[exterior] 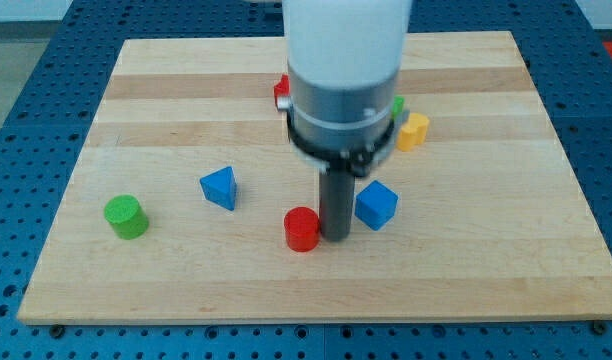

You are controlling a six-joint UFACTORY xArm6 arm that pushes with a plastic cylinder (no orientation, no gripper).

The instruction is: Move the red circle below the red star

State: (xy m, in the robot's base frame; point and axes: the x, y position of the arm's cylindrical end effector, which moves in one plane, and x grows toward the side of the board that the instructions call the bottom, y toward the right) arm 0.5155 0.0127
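Observation:
The red circle (301, 229) is a short red cylinder on the wooden board, low in the middle of the view. My tip (335, 236) rests on the board right beside it, at its right edge, between it and the blue cube (376, 205). The red star (281, 92) is mostly hidden behind the arm; only a red edge shows at the arm's left side, towards the view's top.
A blue triangle (220, 187) lies left of the red circle. A green cylinder (125, 216) stands at the far left. A yellow block (414, 131) and a sliver of a green block (398, 105) show right of the arm. The board (486, 260) ends near the view's bottom.

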